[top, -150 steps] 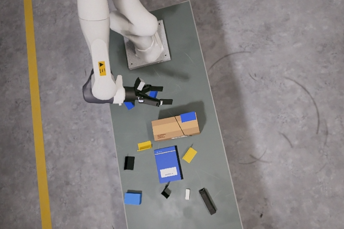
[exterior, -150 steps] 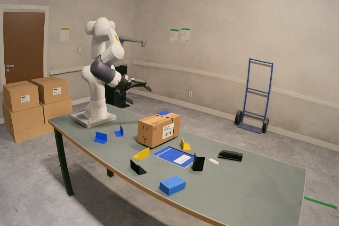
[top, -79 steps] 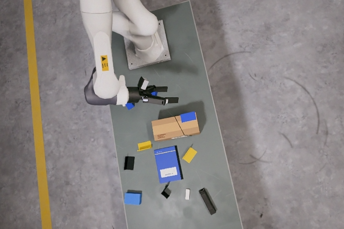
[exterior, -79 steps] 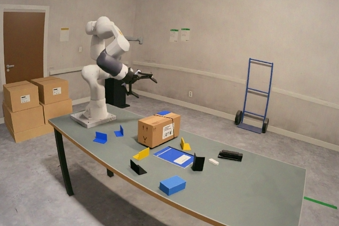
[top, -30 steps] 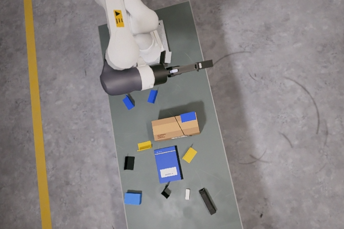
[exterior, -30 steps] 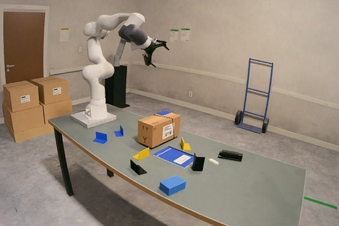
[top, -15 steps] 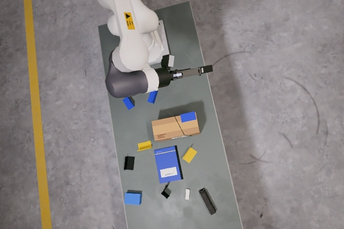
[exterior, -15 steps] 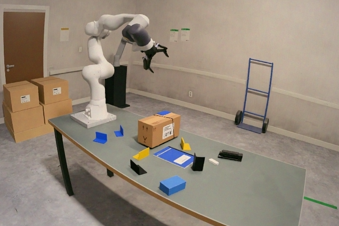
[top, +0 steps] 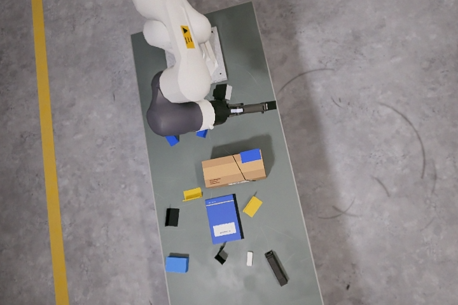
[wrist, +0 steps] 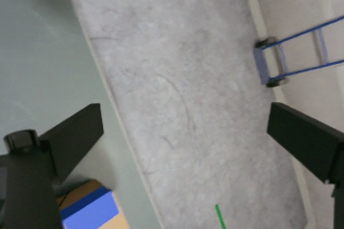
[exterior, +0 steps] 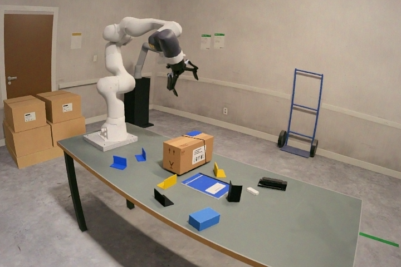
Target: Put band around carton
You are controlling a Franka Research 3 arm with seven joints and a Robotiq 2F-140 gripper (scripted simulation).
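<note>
The brown carton (top: 219,172) (exterior: 182,156) (wrist: 77,192) stands on the grey-green table (top: 172,169) (exterior: 302,220). A blue corner guard (top: 250,155) (exterior: 194,133) (wrist: 91,217) sits on one top corner of it. The black band (top: 238,167) (exterior: 204,151) runs askew across the top, beside the guard and not over it. My gripper (top: 271,105) (exterior: 185,85) (wrist: 184,118) is open and empty. It hangs high above the table's far edge, up and back from the carton.
Loose blue guards (top: 172,139) (top: 201,133), yellow guards (top: 192,194) (top: 252,206) and black guards (top: 172,216) (top: 221,256) lie around. A blue booklet (top: 224,218), a blue block (top: 177,263), a small white piece (top: 249,258) and a black tool (top: 276,267) lie nearer the front.
</note>
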